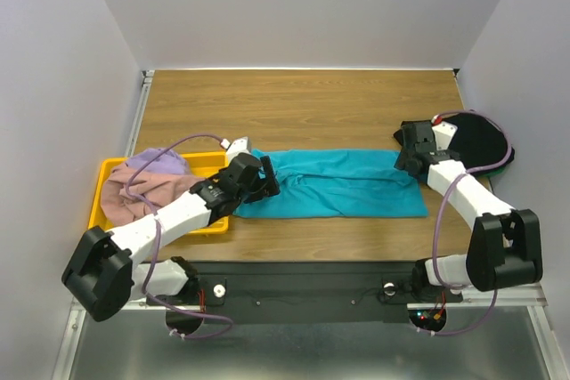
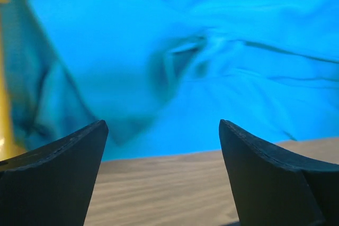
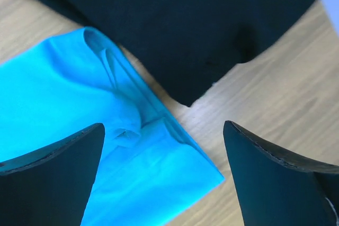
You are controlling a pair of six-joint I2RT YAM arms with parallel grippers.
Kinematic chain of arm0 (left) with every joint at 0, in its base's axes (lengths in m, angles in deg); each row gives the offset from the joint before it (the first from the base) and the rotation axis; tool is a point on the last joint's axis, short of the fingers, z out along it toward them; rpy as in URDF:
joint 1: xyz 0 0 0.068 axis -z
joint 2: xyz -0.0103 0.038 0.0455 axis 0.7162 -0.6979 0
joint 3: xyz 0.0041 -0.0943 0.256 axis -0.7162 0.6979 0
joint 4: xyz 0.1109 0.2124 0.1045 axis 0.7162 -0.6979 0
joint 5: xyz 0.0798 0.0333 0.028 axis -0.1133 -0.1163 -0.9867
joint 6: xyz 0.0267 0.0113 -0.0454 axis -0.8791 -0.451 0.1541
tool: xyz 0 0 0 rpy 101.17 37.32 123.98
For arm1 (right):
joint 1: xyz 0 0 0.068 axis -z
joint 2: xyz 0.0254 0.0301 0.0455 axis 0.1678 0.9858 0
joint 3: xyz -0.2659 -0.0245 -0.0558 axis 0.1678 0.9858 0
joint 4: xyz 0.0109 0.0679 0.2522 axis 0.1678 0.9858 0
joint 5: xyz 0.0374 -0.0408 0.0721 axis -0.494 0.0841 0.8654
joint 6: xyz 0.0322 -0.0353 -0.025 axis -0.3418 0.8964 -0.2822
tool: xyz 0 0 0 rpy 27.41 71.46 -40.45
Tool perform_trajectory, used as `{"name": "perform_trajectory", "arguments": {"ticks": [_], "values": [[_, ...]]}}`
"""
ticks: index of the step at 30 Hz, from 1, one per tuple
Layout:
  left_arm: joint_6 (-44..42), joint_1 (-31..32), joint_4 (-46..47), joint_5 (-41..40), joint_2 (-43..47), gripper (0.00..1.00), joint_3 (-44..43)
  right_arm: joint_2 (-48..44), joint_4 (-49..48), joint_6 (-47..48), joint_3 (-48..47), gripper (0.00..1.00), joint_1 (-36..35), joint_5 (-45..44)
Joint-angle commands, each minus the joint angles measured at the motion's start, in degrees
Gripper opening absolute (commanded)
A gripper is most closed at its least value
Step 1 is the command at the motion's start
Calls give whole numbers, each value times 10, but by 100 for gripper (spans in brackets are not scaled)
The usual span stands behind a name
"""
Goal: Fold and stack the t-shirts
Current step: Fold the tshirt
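A teal t-shirt (image 1: 347,182) lies folded into a long strip across the middle of the table; it also shows in the left wrist view (image 2: 175,62) and the right wrist view (image 3: 79,130). A black t-shirt (image 1: 481,141) lies folded at the right, with a green edge under it; it also fills the top of the right wrist view (image 3: 190,25). My left gripper (image 1: 264,186) is open and empty over the strip's left end. My right gripper (image 1: 405,159) is open and empty over the strip's right end corner. Pink (image 1: 134,195) and lavender (image 1: 160,163) shirts are heaped in the tray.
A yellow plastic tray (image 1: 109,168) stands at the left edge of the table and holds the shirt heap. Bare wood lies beyond the teal strip toward the back wall and in front of it toward the arm bases.
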Motion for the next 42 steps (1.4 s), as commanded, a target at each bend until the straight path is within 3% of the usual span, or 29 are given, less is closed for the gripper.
{"name": "perform_trajectory", "arguments": {"ticks": [1, 6, 13, 19, 26, 33, 37, 42], "values": [[2, 23, -20, -35, 29, 99, -48, -63, 55, -36, -38, 100, 2, -27], [-15, 24, -12, -66, 0, 99, -90, -87, 42, -6, -49, 100, 3, 78], [-30, 24, 36, -50, -184, 98, -196, -31, -60, 21, -49, 100, 2, 255], [-20, 33, 42, -8, -282, 98, -213, 22, -94, 18, -54, 100, 3, 247], [9, 119, 59, 7, -218, 97, -160, 34, -106, 7, -57, 100, 3, 241], [30, 207, 47, -31, -181, 98, -151, 47, -114, 15, -62, 100, 2, 238], [44, 208, -28, -86, -172, 98, -168, 67, -124, 31, -82, 100, 3, 261], [63, 189, -45, -151, -125, 99, -159, 115, -144, 39, -105, 100, 2, 294]]}}
